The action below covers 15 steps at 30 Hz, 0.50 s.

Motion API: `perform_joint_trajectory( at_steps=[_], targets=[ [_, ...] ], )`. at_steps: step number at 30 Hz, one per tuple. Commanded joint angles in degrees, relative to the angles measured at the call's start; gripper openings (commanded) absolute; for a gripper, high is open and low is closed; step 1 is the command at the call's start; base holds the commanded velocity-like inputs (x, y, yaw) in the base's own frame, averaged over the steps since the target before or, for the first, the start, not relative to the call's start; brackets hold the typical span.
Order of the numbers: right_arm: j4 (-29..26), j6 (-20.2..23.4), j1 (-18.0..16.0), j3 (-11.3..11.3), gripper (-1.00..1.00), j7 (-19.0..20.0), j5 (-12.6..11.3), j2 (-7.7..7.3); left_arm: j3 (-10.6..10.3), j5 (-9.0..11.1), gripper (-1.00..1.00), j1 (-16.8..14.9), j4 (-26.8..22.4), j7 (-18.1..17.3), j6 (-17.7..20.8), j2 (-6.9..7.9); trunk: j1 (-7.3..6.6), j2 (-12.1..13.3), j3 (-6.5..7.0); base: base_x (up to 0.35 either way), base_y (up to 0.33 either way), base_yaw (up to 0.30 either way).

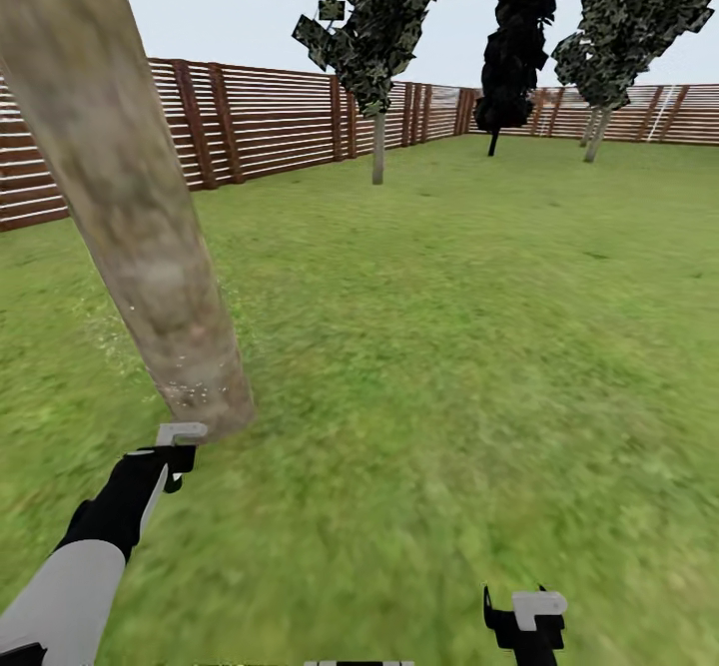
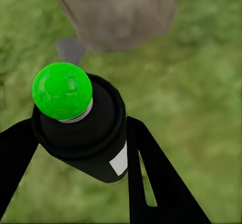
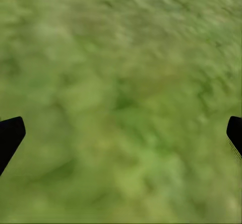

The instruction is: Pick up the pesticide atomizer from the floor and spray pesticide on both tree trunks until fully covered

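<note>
Two black fingers (image 2: 151, 178) of the left gripper (image 2: 75, 148) clamp the pesticide atomizer (image 2: 80, 128) near the speckled tree trunk (image 1: 130, 217); the right gripper (image 3: 121, 133) gapes wide over grass (image 3: 121, 58).

The head camera is looking forward and down across the grass lawn (image 1: 449, 346) toward the wooden fence (image 1: 270, 117), with a tree trunk (image 1: 140, 237) rising close at its left. The left wrist camera is sitting tight behind the left end effector (image 2: 75, 148), facing along its fingers at the base of that same trunk (image 2: 116, 12), the stretch it is sharing with the head view. The right wrist camera is peering past the right end effector (image 3: 121, 133) straight down at blurred grass, very near.
</note>
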Motion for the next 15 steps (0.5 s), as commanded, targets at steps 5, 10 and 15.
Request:
perform_joint_trajectory(
  at_steps=[5,10,15],
  targets=[
    [0.0,0.0,0.0,0.1,1.00,0.0,0.1,-0.01,-0.2,0.0,-1.00,-0.9,-2.3,-0.5,1.7,0.02,0.00,0.0,0.00,0.012,-0.024,0.237],
    [0.0,0.0,0.0,0.0,1.00,0.0,0.1,-0.01,-0.5,0.1,-1.00,-5.0,-6.2,-5.4,5.9,-1.19,0.00,0.0,0.00,0.000,0.000,0.027],
    [0.0,0.0,0.0,0.0,1.00,0.0,0.0,-0.44,-0.6,-0.1,-1.00,-6.2,-6.6,-11.2,8.8,3.95,0.00,0.0,0.00,0.000,0.000,0.000]
  ],
)
